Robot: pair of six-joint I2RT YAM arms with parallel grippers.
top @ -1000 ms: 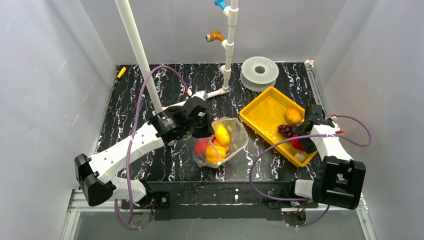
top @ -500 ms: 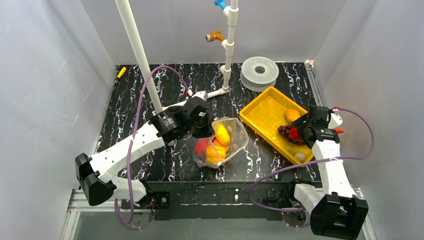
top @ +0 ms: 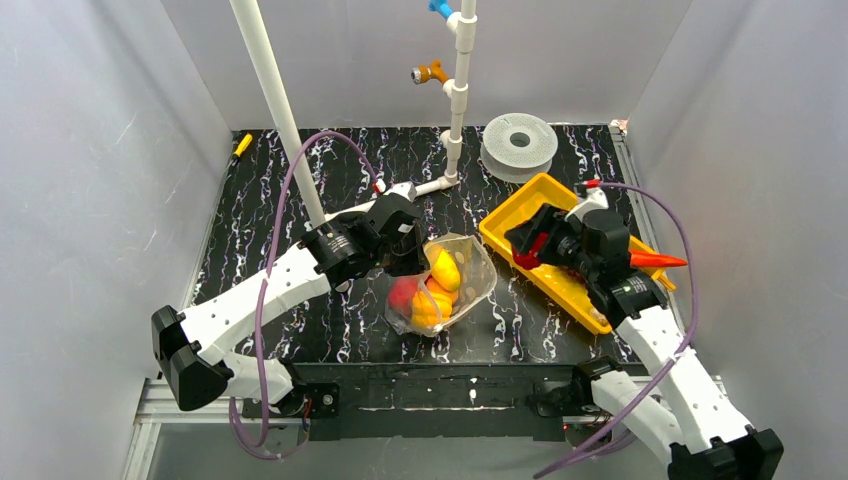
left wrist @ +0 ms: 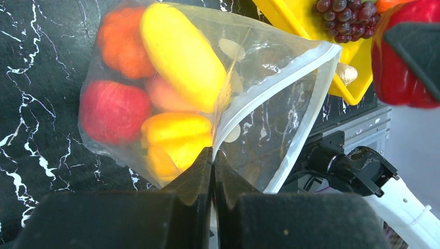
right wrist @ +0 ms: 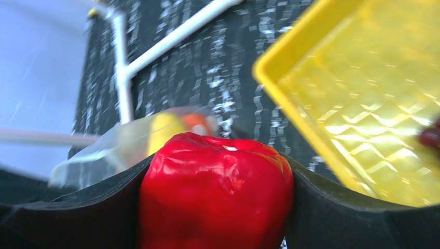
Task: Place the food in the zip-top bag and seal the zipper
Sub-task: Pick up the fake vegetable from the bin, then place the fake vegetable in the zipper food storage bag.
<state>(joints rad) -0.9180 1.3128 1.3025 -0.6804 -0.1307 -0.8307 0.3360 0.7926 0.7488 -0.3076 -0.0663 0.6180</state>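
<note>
Left hand: our left gripper is pinched tight on the mouth strip of the zip-top bag. It holds that lip up so the mouth gapes toward the counter's right edge.
Right hand: the right gripper clamps a red pepper in the air, above the end of the yellow tray nearest the bag.
Bag: it lies mid-counter, somewhat toward the near edge. The zipper is parted, nowhere pressed together.
Already in: we count five pieces, namely a yellow pepper, an orange piece, a red tomato, a peach and a long yellow mango.
Not yet in: the red pepper in the grip, and purple grapes lying in the tray by the counter's right edge. Something orange shows beside them, too cropped to name.
Progress: we judge loading about half done and sealing not begun.
Remaining: drop the pepper through the mouth, fetch the grapes and whatever else the tray holds, then run the strip shut end to end.
</note>
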